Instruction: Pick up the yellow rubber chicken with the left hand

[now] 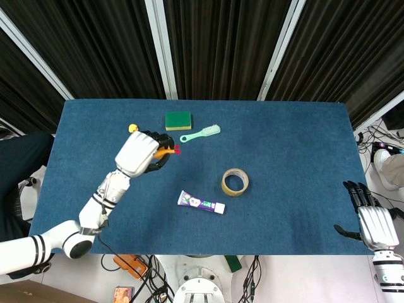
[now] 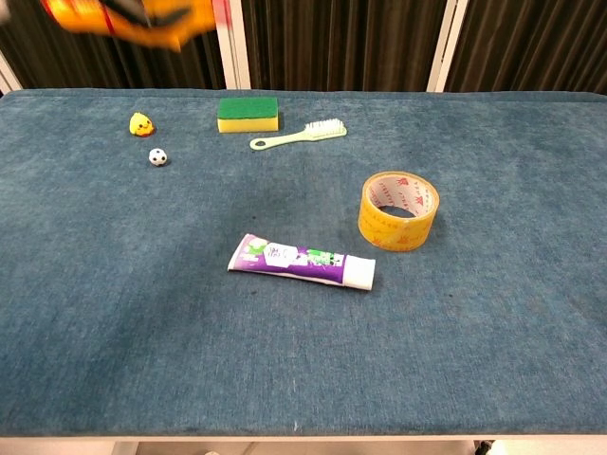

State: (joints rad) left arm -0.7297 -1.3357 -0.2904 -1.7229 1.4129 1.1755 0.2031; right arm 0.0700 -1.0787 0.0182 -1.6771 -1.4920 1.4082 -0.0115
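One rubber chicken (image 1: 168, 151), clamped in left hand (image 1: 137, 153), hangs well above worktop (image 1: 284, 139) w/ feet end poking out. Keep grip firm, lift steady, no wrist twist. Right hand (image 1: 372, 224) idle at edge, fingers apart, holding nothing.

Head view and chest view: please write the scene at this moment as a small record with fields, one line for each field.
left hand: raised above the blue cloth table, holds the yellow rubber chicken
chicken in chest view: blurred orange shape at the top edge, clear of the table
right hand: at the table's near right corner, holds nothing, fingers apart
back of table: green and yellow sponge, pale green brush, small yellow duck toy, small black and white ball
middle of table: yellow tape roll, purple and white tube
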